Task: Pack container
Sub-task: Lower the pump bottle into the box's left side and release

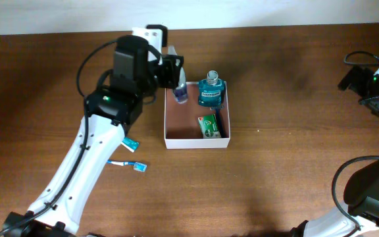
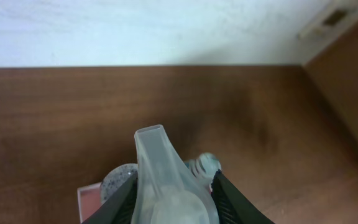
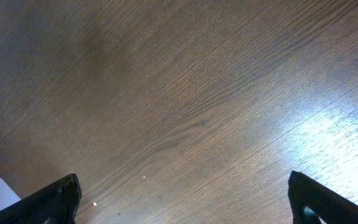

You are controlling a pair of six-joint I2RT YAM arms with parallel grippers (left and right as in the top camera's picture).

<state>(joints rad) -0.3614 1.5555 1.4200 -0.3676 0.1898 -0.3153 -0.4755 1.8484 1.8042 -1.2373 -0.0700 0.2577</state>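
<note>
Nearest the arms, small blue-and-white bits (image 1: 131, 146) lie loose on the table (image 1: 275, 164) at the container's 8 o'clock. The container (image 1: 179, 122) sits mid-table, with a green box (image 1: 209, 125) at 5 and a blue bottle (image 1: 210, 90) at 1. At 11 the left gripper (image 1: 174, 71) is pinching a clear spray bottle (image 1: 180, 92), so it looks mid-placement. Next up I'd say settle it and let go. The right gripper (image 1: 374, 89) is spread wide, far off at 3.

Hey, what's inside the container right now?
A blue bottle, a green packet and a clear bottle held by the left gripper at the back-left corner. The container floor beneath them is mostly bare.
</note>
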